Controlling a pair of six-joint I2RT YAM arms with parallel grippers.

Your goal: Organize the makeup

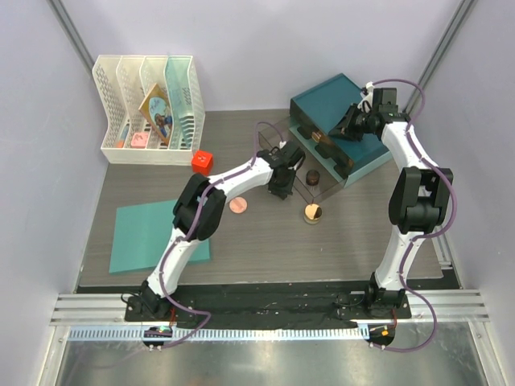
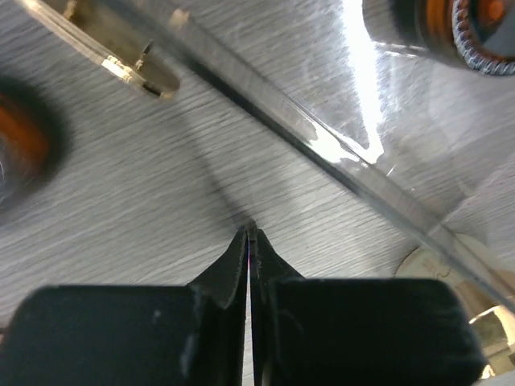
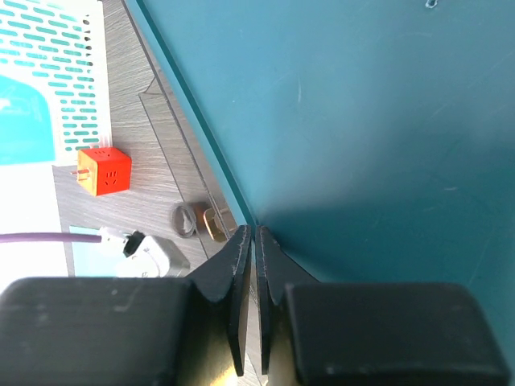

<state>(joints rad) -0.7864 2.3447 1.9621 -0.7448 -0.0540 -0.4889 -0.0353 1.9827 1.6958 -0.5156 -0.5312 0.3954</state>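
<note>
- My left gripper (image 2: 250,230) has its jaws pressed together with nothing between them. The tips hang just over the grey table (image 2: 161,209).
- From overhead the same gripper (image 1: 283,182) sits mid-table, but its own arm covers the fingertips there.
- My right gripper (image 3: 253,235) is also closed down to a hairline gap and holds nothing. It is over the lid of the teal box (image 3: 386,121), and I can't tell whether the tips touch the lid.
- The makeup I can pick out lies loose on the table:
  - a pink compact (image 1: 238,205) just left of the left gripper
  - a brown jar (image 1: 313,176) just right of it
  - a tan jar (image 1: 313,213) nearer the arm bases.
- A clear case (image 2: 322,145) crosses the left wrist view as a bright slanted edge. Overhead it shows only as faint outlines, so I can't trace its walls.
- In the left wrist view, the brown jar (image 2: 475,24) is cut off at the top right corner. The tan jar (image 2: 438,261) shows partly in the open.
- A dark blur at the left edge (image 2: 16,145) is too smeared to name.
- Dark shapes along the box's near edge (image 1: 339,163) are too small to identify.
- A red cube (image 1: 202,160), a white rack (image 1: 149,112) and a teal mat (image 1: 153,233) lie well off to the left.
</note>
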